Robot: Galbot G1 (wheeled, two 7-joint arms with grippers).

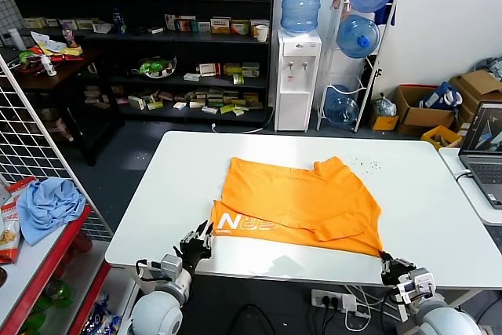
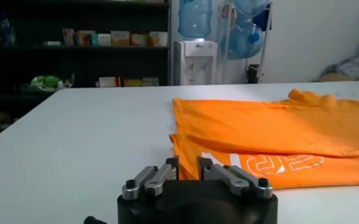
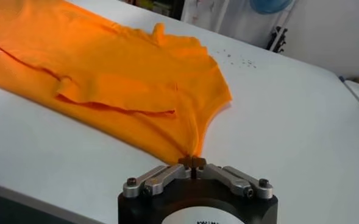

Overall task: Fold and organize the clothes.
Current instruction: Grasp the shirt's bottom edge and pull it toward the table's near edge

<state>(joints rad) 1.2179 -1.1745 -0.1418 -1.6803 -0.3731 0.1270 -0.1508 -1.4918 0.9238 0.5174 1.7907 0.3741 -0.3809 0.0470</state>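
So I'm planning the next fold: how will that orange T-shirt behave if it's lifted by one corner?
The orange T-shirt will probably go floppy and drape: it lies flat in soft, rumpled folds. It looks light, thin fabric. It may well slide on the smooth white table. The right gripper is shut on its corner; the left gripper, open, sits at the other.

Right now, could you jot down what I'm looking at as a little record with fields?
Garment: orange T-shirt, partly folded, white lettering showing along its near left edge
Surface: white table
Left gripper: at the shirt's near left corner, fingers slightly apart, holding nothing
Right gripper: at the table's near edge, fingers shut on the shirt's near right corner
Nearby: light blue cloth on a side rack to the left; laptop to the right
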